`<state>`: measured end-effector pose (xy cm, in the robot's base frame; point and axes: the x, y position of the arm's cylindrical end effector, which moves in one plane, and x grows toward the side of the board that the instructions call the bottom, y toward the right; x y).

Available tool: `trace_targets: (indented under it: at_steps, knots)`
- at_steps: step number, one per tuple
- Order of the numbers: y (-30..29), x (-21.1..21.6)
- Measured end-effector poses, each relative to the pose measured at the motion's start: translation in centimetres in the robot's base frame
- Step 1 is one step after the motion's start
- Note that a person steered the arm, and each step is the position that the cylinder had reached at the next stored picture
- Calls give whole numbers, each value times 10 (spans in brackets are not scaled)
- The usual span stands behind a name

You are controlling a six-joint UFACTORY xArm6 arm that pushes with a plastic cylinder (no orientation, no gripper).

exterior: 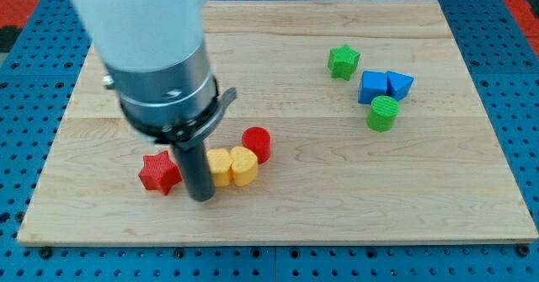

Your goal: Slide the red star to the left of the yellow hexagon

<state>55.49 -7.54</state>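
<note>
The red star (159, 172) lies on the wooden board (337, 189) at the lower left. My tip (202, 198) stands just to the star's right, between it and a yellow block (220, 166). That block's shape is partly hidden by the rod. A yellow heart (244, 166) touches this yellow block on its right. A red cylinder (257, 143) sits just above and to the right of the heart, touching it or nearly so.
A green star (344, 61) lies at the upper right. Below it, a blue cube (373, 87) and a blue triangular block (399, 85) sit side by side, with a green cylinder (383, 113) under them. The arm's body (160, 55) covers the upper left.
</note>
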Motion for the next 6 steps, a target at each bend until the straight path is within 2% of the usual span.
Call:
trace_targets:
  at_steps: [1,2,3,4,5,6]
  knots:
    - [5,36]
    - [-87,27]
    - [-99,-6]
    - [-23,-20]
    - [3,4]
    - [57,37]
